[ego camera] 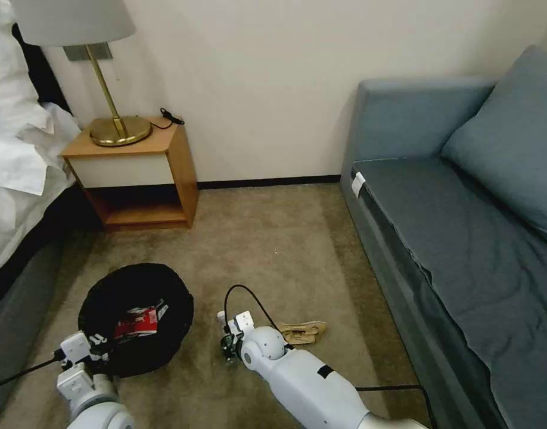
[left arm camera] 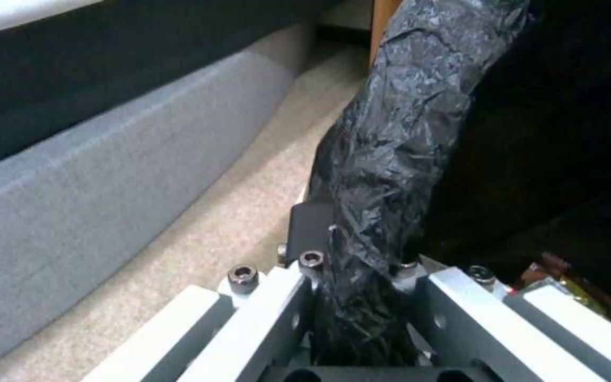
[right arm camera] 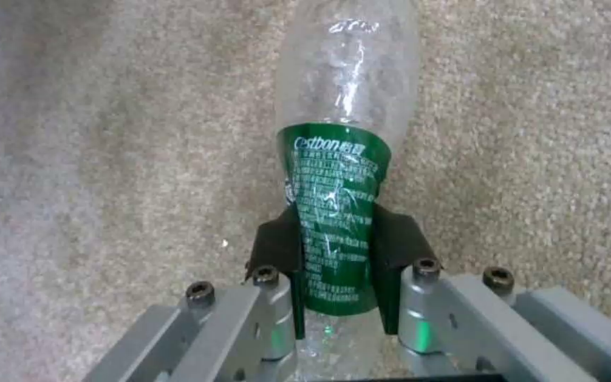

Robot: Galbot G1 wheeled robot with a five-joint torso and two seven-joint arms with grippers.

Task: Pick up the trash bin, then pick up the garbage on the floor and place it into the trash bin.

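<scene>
We had the left gripper (left arm camera: pixel 362 297) at the lower left of the head frame, its jaws clamped on the rim of the trash bin (ego camera: pixel 136 316), with the black liner bunched between them in the left wrist view. The bin was held above the carpet (ego camera: pixel 273 238) at lower left, and inside it we could see the red-and-white wrapper (ego camera: pixel 137 322) lying against the black bag (something gold-brown glinted at the lower right corner of the left wrist view too, though we could not tell what it was).

Over at lower centre, the right gripper (right arm camera: pixel 341 297) was down at the carpet just right of the bin. Its jaws were closed on the bottle (right arm camera: pixel 341 175), pinching the green label from both sides, and the clear body stretched away from the fingers (right arm camera: pixel 277 249) toward the top of the right wrist frame, with carpet behind it.

Just right of that wrist in the head view, the tan paper bag (ego camera: pixel 303 331) lay flat on the carpet, near the sofa (ego camera: pixel 464 238). The nightstand (ego camera: pixel 136 173) with its lamp (ego camera: pixel 106 71) stood in the upper left, beside the bed (ego camera: pixel 17 167).
</scene>
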